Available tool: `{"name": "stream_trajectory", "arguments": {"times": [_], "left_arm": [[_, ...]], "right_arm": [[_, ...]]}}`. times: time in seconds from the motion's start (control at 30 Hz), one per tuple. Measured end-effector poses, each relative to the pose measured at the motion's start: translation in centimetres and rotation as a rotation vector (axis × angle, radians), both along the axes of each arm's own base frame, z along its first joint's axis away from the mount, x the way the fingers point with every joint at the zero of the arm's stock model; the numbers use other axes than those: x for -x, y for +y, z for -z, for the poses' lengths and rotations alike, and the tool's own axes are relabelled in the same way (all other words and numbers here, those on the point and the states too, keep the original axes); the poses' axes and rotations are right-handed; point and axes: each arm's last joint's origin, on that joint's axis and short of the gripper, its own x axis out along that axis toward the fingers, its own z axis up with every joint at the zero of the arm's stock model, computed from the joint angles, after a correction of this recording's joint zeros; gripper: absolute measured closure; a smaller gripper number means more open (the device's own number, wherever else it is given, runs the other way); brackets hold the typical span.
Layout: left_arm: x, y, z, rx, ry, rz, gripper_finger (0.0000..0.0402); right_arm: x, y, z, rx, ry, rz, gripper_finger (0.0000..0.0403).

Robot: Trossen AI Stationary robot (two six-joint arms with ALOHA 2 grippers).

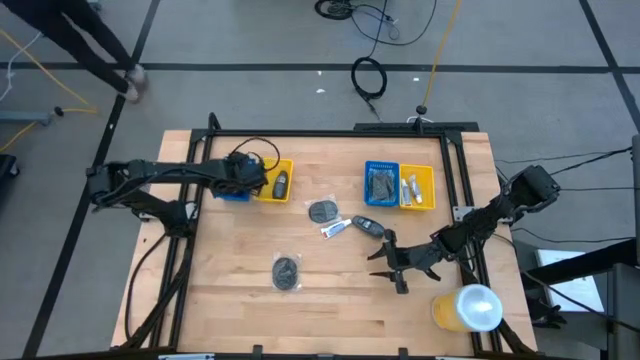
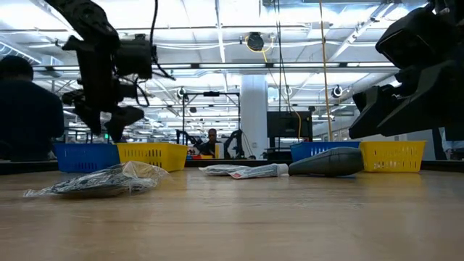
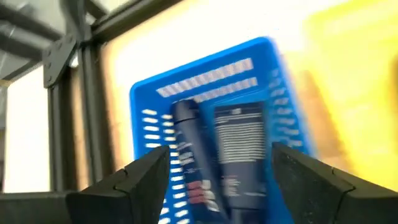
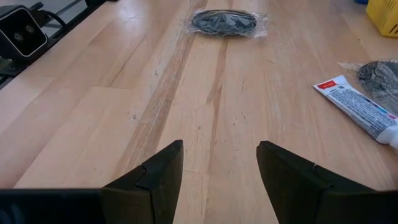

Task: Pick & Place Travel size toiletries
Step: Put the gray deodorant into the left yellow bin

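Wooden bench, loose stock: two clear-wrapped discs and, white tube, dark oval piece. Discs likely light, crinkly, slippery; best pinched across the flat body. Tube probably soft; take mid-length.

Left blue tray: dark blue tube, flat dark sachet. Left tool above it, spread wide, empty.

Left yellow tray: one dark piece.

Right tool low over bare bench, open, empty.
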Motion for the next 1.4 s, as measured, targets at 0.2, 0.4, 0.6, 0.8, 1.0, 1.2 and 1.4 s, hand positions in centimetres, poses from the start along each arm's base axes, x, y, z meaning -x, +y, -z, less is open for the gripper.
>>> {"name": "stream_trajectory", "arguments": {"times": [0.2, 0.4, 0.6, 0.8, 1.0, 1.2, 1.4], "left_arm": [[-1.6, -4.3, -1.0, -0.064, -0.139, 0.168, 0.015], [-3.9, -10.8, -1.1, -0.141, -0.308, 0.459, 0.0158], [-5.5, -17.6, -0.6, -0.165, -0.453, 0.801, 0.0158], [-6.1, -22.7, 1.4, -0.166, -0.529, 1.01, 0.0158], [-6.9, -24.7, 4.6, -0.147, -0.548, 1.046, 0.0158], [-8.6, -25.1, 7.3, -0.17, -0.606, 1.054, 0.0158], [-9.9, -24.0, 8.3, -0.157, -0.631, 1.047, 0.0158]], "right_arm": [[0.0, 0.0, 0.0, 0.0, 0.0, 0.0, 0.0206], [0.0, 0.1, 0.0, -0.003, 0.001, -0.005, 0.0206], [0.0, 0.1, 0.0, -0.016, 0.005, -0.027, 0.0206], [0.0, 0.1, -0.1, -0.02, -0.002, -0.026, 0.0206], [0.0, 0.1, -0.1, -0.005, -0.008, -0.032, 0.0206], [0.0, 0.1, -0.1, 0.046, -0.019, -0.032, 0.0205], [0.1, -0.3, 0.2, 0.146, -0.006, 0.04, 0.0177]]}}
